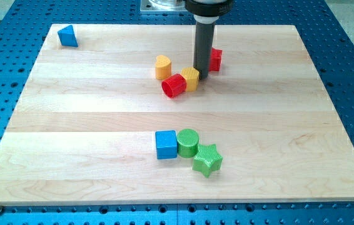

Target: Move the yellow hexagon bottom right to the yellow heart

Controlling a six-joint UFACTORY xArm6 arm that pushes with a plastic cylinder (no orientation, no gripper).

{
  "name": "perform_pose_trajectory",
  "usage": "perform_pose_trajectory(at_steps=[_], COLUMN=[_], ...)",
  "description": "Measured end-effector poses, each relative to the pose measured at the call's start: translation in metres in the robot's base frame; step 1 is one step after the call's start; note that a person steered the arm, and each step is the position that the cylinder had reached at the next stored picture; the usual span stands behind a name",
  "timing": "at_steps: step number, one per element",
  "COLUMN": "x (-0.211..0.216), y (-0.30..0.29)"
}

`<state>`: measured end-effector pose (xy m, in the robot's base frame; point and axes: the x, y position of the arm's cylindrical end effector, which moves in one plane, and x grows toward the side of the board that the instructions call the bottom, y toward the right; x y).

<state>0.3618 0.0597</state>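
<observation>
Wooden board (70,125) on a blue perforated table (346,44), contents listed from the view's left to right. Far top left: a blue triangular block (67,36), well apart from all others. Lower centre: a blue cube (166,144) touching a green cylinder (187,142), with a green star (207,160) touching the cylinder at its lower right. Upper centre: the yellow heart (162,67); just below and right of it a red cylinder (174,85) lying on its side — touching the yellow hexagon (190,79), which sits right of and slightly below the heart. My tip (202,77) stands against the hexagon's right side. No pincer is fitted — only a dark rod. Behind the rod, a red block (215,59), shape partly hidden.
</observation>
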Motion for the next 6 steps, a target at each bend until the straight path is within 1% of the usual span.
perform_pose_trajectory(at_steps=[1, 2, 3, 4, 5, 6], x=[0.050, 0.042, 0.051, 0.068, 0.042, 0.014], y=[-0.009, -0.013, -0.014, -0.028, -0.031, -0.021])
